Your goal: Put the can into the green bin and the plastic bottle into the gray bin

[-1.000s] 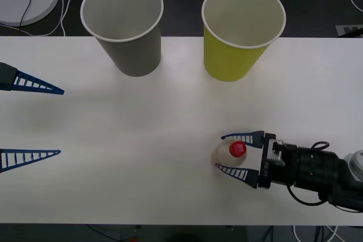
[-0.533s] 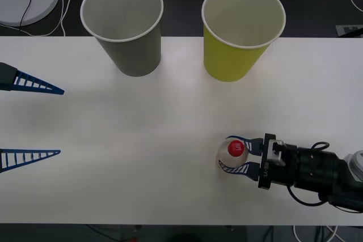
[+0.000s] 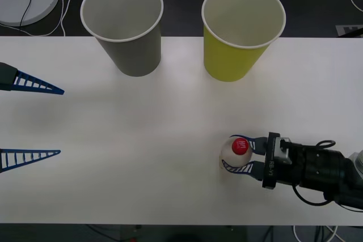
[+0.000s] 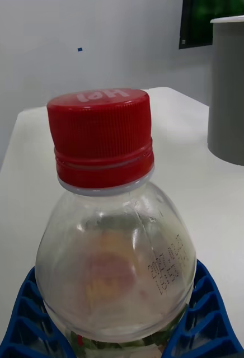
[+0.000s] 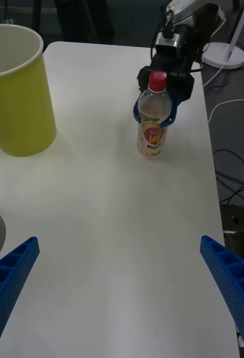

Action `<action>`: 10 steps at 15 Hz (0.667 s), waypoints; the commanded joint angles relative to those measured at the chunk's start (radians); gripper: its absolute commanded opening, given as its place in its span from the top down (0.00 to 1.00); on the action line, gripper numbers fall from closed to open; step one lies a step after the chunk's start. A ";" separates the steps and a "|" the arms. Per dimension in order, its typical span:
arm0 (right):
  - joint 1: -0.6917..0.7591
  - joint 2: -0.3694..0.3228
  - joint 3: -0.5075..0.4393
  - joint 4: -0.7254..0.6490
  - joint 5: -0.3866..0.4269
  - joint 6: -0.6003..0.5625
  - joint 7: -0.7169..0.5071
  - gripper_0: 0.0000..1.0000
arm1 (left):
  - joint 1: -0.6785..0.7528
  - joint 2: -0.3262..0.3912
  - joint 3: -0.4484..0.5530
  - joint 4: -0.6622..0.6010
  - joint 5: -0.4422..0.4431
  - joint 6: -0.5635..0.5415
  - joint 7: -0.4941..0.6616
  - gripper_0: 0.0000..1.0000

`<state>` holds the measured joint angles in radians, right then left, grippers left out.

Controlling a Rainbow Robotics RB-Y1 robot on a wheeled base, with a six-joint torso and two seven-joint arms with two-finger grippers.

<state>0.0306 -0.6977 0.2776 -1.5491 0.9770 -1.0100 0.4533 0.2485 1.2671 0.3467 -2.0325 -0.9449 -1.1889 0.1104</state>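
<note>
The right hand (image 3: pixel 241 154) grips the bottle (image 3: pixel 235 152) around its body, well under its red cap; the bottle stands upright on the table (image 3: pixel 142 140), near the right front. The left hand (image 3: pixel 59 122) waits open at the left. Lift it straight, keep it upright, and carry it well above the gray bin (image 3: pixel 123 24), past the green bin (image 3: pixel 241 29), before letting go.

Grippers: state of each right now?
Left gripper: open, empty, parked at the table's left edge.
Right gripper: shut on the plastic bottle, which stands upright on the table.
</note>
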 commanded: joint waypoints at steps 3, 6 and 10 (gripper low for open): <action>0.006 -0.056 0.000 -0.051 -0.049 0.004 -0.036 1.00 | 0.000 0.000 0.000 0.000 0.000 0.000 0.000 0.00; 0.022 -0.091 -0.006 -0.105 -0.067 0.018 -0.107 1.00 | 0.000 0.000 0.000 0.000 0.000 0.000 0.000 0.00; 0.060 -0.120 -0.081 -0.197 -0.044 0.039 -0.259 1.00 | 0.000 0.000 0.000 0.000 0.000 0.000 0.000 0.00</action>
<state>0.0829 -0.8138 0.2146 -1.7286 0.9201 -0.9749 0.2255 0.2485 1.2671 0.3467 -2.0325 -0.9449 -1.1889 0.1104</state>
